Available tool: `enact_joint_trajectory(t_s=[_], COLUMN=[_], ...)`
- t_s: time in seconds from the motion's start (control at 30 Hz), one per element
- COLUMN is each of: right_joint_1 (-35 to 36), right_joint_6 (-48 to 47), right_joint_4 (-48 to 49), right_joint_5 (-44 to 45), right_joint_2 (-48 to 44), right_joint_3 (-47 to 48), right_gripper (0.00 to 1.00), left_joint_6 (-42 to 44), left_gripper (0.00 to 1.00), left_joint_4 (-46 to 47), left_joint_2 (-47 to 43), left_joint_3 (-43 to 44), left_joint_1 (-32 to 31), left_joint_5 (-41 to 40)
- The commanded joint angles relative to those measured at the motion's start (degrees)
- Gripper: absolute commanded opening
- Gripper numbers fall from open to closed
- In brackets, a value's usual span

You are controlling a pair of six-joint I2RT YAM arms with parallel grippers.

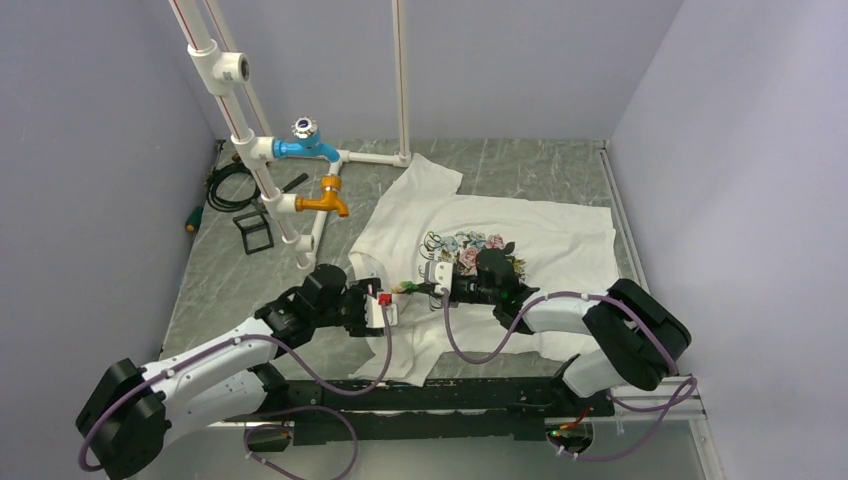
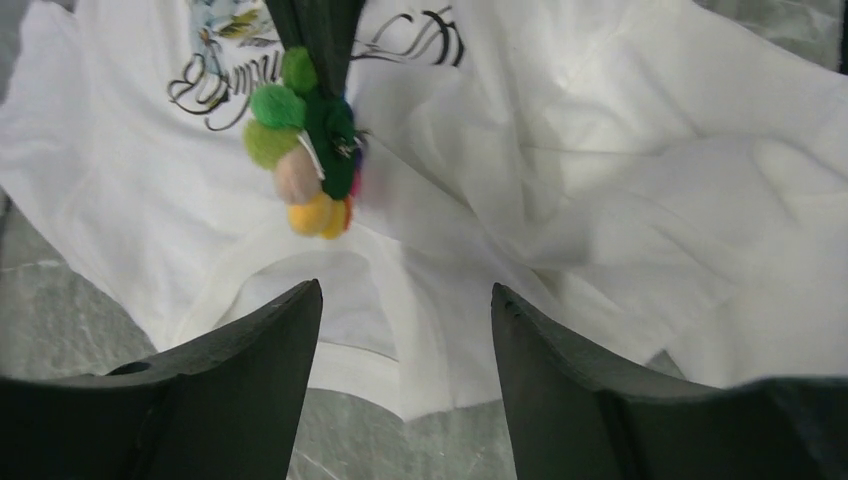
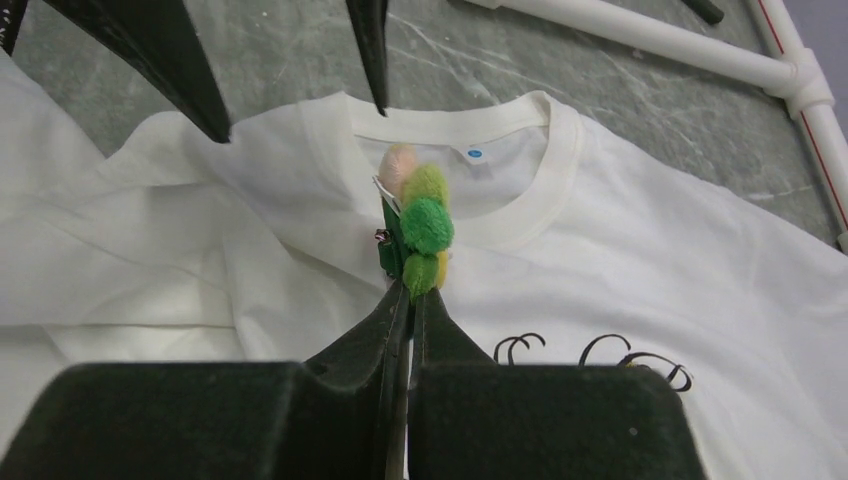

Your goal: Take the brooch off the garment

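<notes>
Top external view: at the far left of the grey marbled table (image 1: 205, 285) lie a coiled black cable (image 1: 226, 186) and a black square frame (image 1: 255, 232). Just right of them stands a white pipe frame (image 1: 262, 165) carrying 1 blue tap (image 1: 305, 146) and 1 orange tap (image 1: 325, 200).

The left gripper (image 1: 386, 308) rests over the near left part of the garment (image 1: 555, 240), a white T-shirt spread flat across the middle and right of the table. In the left wrist view, the left gripper (image 2: 405, 290) has its 2 fingers (image 2: 255, 345) spread wide with nothing between them. The brooch (image 2: 305, 165) is just beyond their tips and slightly left, not touching them.

The brooch (image 1: 405, 288) is a small cluster of green, yellow and pink pompoms on a dark green backing. It sits between the 2 grippers, just right of the shirt's collar (image 3: 525, 170).

The right gripper (image 1: 425, 287) reaches in from the right. In the right wrist view, the right gripper (image 3: 410, 295) is clamped tight on the near edge of the brooch (image 3: 425, 222), holding it upright over the white cloth. Whether its pin is free of the fabric cannot be told.
</notes>
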Motion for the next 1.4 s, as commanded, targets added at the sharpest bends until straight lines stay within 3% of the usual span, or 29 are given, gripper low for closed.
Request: enact_joint_trajectory(t_s=[0.0, 0.5, 0.63, 0.77, 1.0, 1.37], right_joint_1=[-0.12, -1.48, -2.62, -3.43, -3.62, -3.6], right_joint_6=[0.3, -0.34, -0.03, -0.98, -2.13, -1.24], right_joint_4=[5.5, 1.49, -0.57, -2.76, -6.26, -7.62], right_joint_5=[-4.79, -4.48, -3.68, -3.86, -5.73, -7.07], right_joint_2=[0.59, -0.61, -0.37, -1.89, -4.44, -2.25], right_joint_3=[0.3, -0.87, -0.61, -0.8, -0.05, 1.66], right_gripper=[0.0, 0.0, 0.16, 0.27, 0.37, 0.36], left_joint_6=[-0.56, -3.45, -4.89, -7.26, -11.15, -13.67], left_gripper=[0.64, 0.22, 0.0, 0.0, 0.0, 0.0], left_joint_4=[11.46, 18.21, 13.81, 4.46, -7.34, -12.01], left_joint_2=[3.02, 16.91, 18.56, 19.96, 25.48, 29.43], left_joint_3=[1.12, 7.03, 10.23, 14.52, 23.71, 27.28], left_joint_1=[0.11, -0.43, -0.48, -0.51, -0.52, -0.44], left_joint_5=[-1.42, 2.31, 3.91, 5.23, 8.09, 8.65])
